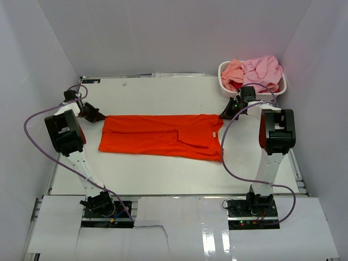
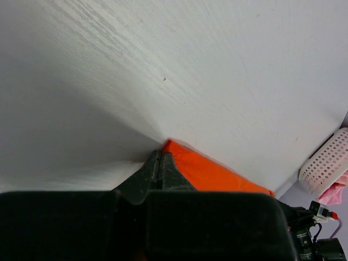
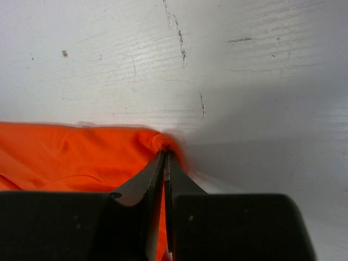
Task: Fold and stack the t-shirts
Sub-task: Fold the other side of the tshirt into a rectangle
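The bright orange-red cloth t-shirt [image 1: 163, 136] lies flat in a long band across the middle of your white bench [image 1: 163, 179]. Your left jaws pinch its far left corner, your right jaws its far right corner. Pink cloth shirts [image 1: 263, 68] fill the white perforated basket [image 1: 278, 89] at the far right corner.

The t-shirt [image 1: 163, 136] is bright orange-red all over, with no pattern. The counter [image 1: 163, 92] is white with a few small dark marks. The left claw [image 2: 161, 157] and right claw [image 3: 165, 149] are black. The basket [image 2: 325, 163] is white with rows of little holes. It holds a light pink shirt [image 1: 263, 68], a peach shirt [image 1: 232, 69] and a dark red bit [image 1: 237, 86]. The cables [image 1: 25, 130] are purple.
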### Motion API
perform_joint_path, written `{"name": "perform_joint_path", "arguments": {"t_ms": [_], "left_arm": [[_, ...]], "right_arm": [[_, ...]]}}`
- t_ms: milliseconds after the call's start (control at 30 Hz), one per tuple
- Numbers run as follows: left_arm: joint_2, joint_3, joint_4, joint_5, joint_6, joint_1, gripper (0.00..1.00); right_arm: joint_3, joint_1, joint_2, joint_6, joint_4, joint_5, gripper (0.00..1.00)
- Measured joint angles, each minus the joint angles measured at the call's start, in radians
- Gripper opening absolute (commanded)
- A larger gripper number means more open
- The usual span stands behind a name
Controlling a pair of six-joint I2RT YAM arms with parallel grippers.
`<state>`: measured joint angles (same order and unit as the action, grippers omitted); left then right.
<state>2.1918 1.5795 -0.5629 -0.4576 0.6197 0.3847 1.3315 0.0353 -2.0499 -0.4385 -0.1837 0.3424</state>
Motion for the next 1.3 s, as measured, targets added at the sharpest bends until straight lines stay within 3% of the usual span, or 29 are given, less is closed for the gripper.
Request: {"name": "perform_joint_path", "arguments": {"t_ms": [933,1067,1300], "left_arm": [[0.0,-0.001,-0.001,-0.008,0.003,0.013,0.0],[0.0,-0.001,-0.001,-0.009,0.003,0.013,0.0],[0.0,0.002,0.002,-0.014,0.0,0.013,0.0]], "right_arm": [[0.002,-0.056,0.0,-0.005,0.002,0.008,0.08],[0.002,-0.056,0.0,-0.002,0.002,0.015,0.23],[0.053,-0.055,-0.024,0.028,-0.016,0.026,0.24]]}}
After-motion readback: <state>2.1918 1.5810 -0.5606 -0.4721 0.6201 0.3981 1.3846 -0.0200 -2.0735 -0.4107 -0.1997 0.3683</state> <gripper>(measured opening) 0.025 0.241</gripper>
